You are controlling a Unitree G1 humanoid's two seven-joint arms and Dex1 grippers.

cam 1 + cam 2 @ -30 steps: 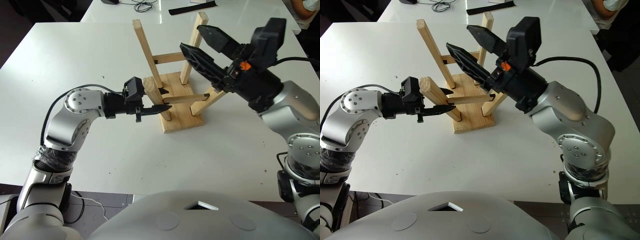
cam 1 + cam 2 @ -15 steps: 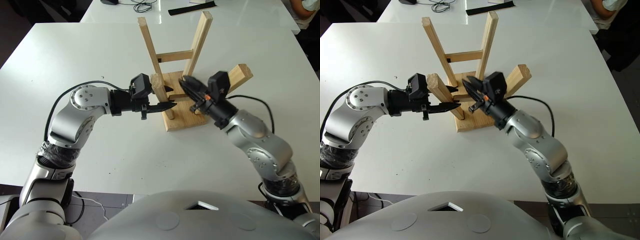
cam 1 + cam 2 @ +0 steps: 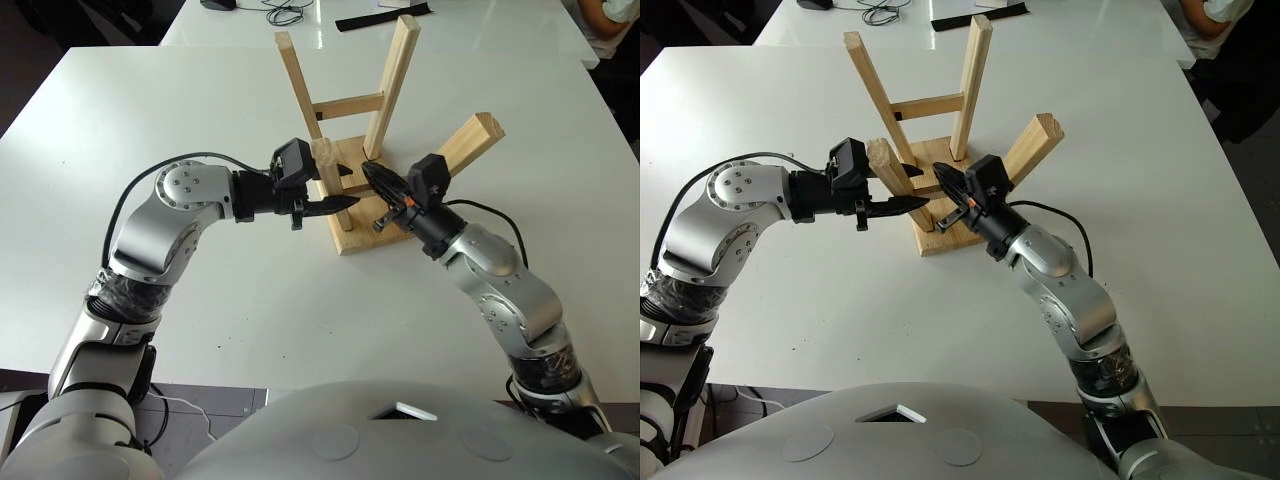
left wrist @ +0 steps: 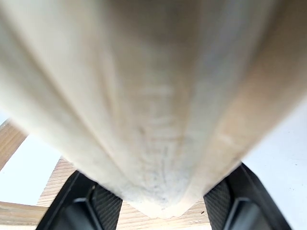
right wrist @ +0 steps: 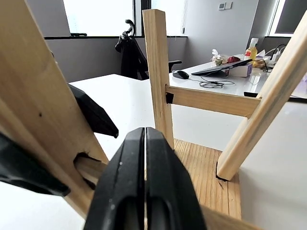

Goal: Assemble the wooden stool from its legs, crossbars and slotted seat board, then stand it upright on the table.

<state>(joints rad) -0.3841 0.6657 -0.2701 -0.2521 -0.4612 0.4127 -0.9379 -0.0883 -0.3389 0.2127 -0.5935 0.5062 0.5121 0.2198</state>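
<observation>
The wooden stool lies upside down on the white table, its slotted seat board flat on the surface. Two far legs stand up, joined by a crossbar. My left gripper is shut on the near left leg, whose wood sits between the black fingers. The near right leg leans outward. A low crossbar enters the slot in the near left leg. My right gripper is shut, fingers pressed together, just above that crossbar between the near legs.
A black strap and cables lie on the far table. Open white tabletop spreads to the left, right and in front of the stool.
My right arm came down from above the stool to between its near legs, and its open fingers closed. The left gripper and the stool shifted slightly right.
</observation>
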